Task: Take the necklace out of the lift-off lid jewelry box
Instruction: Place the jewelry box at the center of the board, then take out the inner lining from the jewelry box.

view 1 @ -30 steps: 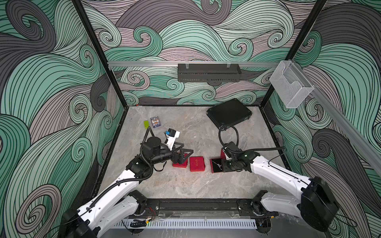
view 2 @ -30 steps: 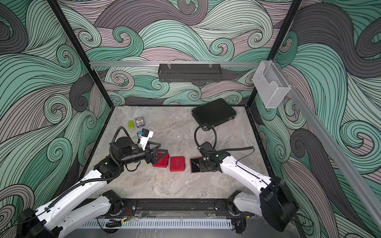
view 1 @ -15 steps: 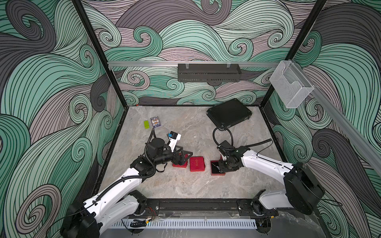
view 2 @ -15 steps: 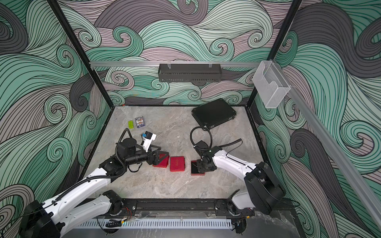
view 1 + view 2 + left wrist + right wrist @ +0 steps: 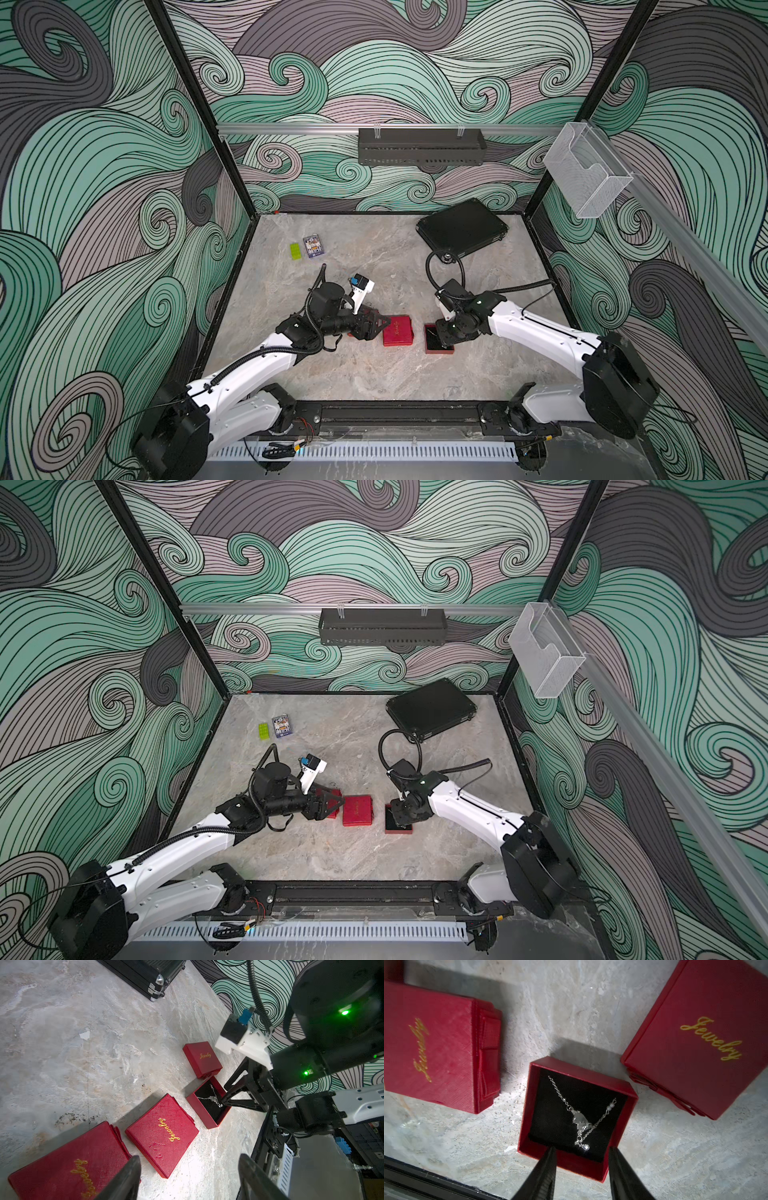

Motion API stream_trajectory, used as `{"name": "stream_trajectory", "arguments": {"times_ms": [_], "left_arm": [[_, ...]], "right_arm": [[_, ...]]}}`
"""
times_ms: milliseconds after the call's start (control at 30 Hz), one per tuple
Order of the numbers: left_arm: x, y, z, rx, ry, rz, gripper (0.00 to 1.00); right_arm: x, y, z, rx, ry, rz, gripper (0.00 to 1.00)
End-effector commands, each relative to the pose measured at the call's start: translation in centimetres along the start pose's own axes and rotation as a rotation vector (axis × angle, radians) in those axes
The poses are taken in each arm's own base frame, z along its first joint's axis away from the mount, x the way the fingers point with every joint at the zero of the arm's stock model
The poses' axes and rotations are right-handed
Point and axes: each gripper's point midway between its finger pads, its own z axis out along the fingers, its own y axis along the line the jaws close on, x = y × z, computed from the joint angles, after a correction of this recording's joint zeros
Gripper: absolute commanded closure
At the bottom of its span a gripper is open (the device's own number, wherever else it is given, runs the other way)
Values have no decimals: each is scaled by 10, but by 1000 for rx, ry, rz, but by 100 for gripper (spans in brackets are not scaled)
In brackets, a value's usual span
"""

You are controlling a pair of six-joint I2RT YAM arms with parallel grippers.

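Right gripper [image 5: 581, 1148] parted since a sec ago; we saw it over box [image 5: 577, 1065] w/ necklace [image 5: 579, 1119]; left gripper [image 5: 189, 1157] spread, empty.

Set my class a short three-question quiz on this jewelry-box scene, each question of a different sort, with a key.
1. True or false: the necklace lies inside the open box.
2. Pick one. The right gripper is: A) shut on the chain; B) open, at the open box's rim; C) open, above the black case.
3. Fill in: the gold word printed on the red lids beside the open box reads ____.
Key: 1 true; 2 B; 3 Jewelry.
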Motion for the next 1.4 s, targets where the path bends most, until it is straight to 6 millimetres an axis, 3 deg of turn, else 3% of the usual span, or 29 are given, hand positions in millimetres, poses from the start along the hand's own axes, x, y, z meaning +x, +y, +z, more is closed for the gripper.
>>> {"name": "stream_trajectory", "arguments": {"times_ms": [0, 133, 500, 600, 733, 833, 1100, 1367], "left_arm": [[3, -1, -1, -14, 3, 32, 28], [4, -3, -1, -8, 2, 43, 29], [5, -7, 0, -2, 4, 58, 30], [6, -6, -1, -7, 6, 57, 30], [7, -8, -3, -10, 6, 60, 30], [7, -8, -3, -13, 6, 61, 30], [6, -11, -3, -3, 6, 59, 31], [0, -28, -3, 87, -13, 39, 32]], "right_arm": [[-1, -1, 3, 40, 19, -1, 49], [3, -8, 12, 99, 37, 23, 45], [3, -7, 41, 119, 76, 8, 49], [7, -7, 53, 120, 107, -3, 55], [7, -5, 59, 110, 112, -6, 76], [1, -1, 53, 89, 78, -10, 89], [-19, 17, 13, -10, -42, -52, 93], [-35, 32, -28, -119, -147, -71, 94]]}}
